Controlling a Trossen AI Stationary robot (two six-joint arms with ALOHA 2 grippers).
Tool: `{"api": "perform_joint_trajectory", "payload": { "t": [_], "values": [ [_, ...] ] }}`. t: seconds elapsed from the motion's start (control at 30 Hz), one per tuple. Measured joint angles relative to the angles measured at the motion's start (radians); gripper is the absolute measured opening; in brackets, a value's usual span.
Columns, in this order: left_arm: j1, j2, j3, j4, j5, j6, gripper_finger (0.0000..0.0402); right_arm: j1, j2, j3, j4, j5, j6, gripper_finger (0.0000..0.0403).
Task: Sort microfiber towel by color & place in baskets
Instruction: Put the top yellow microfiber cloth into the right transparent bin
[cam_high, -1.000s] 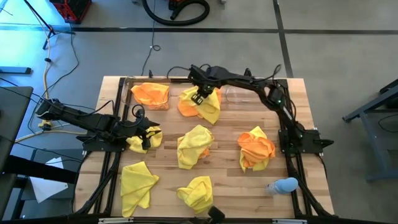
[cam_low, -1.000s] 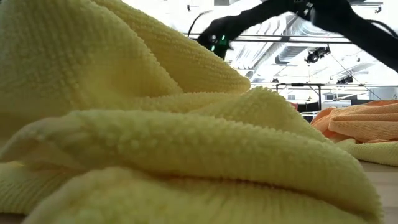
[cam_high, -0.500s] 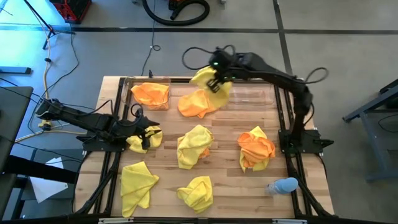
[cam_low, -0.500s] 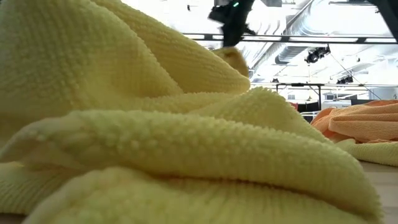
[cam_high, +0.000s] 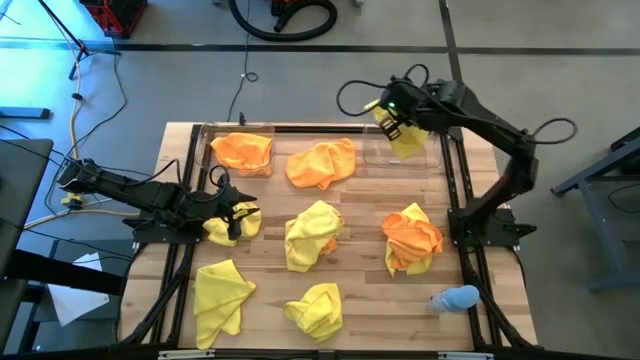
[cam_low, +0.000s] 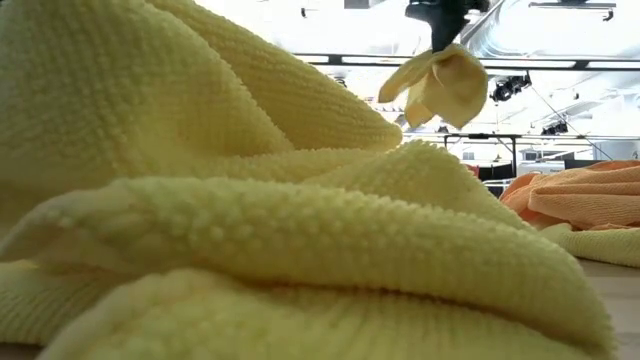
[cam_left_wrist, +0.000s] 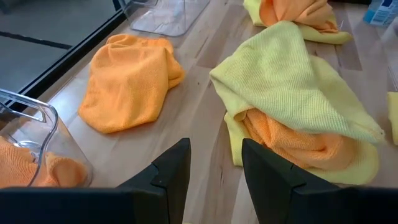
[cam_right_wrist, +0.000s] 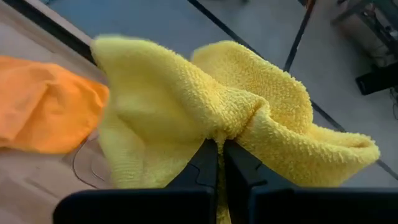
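My right gripper (cam_high: 393, 122) is shut on a yellow microfiber towel (cam_high: 408, 140), held in the air over the empty clear basket (cam_high: 425, 155) at the far right. The other basket (cam_high: 212, 135), far left, holds an orange towel (cam_high: 243, 151). Between the baskets an orange towel (cam_high: 320, 163) lies on the table. My left gripper (cam_left_wrist: 214, 168) stands open at the left edge above a yellow towel (cam_high: 222, 230), with nothing between its fingers. My right gripper pinches a bunched fold of the yellow towel (cam_right_wrist: 219, 132) between its two fingers, which slant downward. The cloth spreads out to both sides of the fingers. In the low view the towel (cam_low: 440, 85) hangs below the gripper, lifted clear of table and basket.
More towels lie spread over the table: yellow ones at the middle (cam_high: 312, 233), near left (cam_high: 222, 295) and near middle (cam_high: 316, 308), and an orange one on a yellow one at the right (cam_high: 412, 240). A pale blue rounded object (cam_high: 455, 298) sits near right.
My right gripper has risen and gone toward the table's right edge along the far side, staying shut. It has lifted the yellow towel clear off the orange towel, which stays on the table, and now has it over the right basket.
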Motion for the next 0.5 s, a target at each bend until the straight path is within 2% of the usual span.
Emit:
{"api": "perform_joint_trajectory", "payload": {
  "t": [0.13,0.27,0.4,0.5],
  "values": [
    [0.000,0.000,0.000,-0.010,0.001,-0.013,0.0131,-0.014,-0.134,-0.272,0.079,-0.040,0.041,0.0001],
    [0.000,0.000,0.000,-0.010,0.001,-0.017,0.0131,-0.059,-0.295,-0.519,0.237,-0.217,0.086,0.0000],
    [0.000,0.000,0.000,-0.006,0.001,-0.017,0.0131,-0.128,-0.399,-0.659,0.347,-0.411,0.117,0.0000],
    [0.000,0.000,0.000,0.002,-0.001,-0.016,0.0131,-0.208,-0.419,-0.696,0.356,-0.458,0.138,0.0000]
  ]
}}
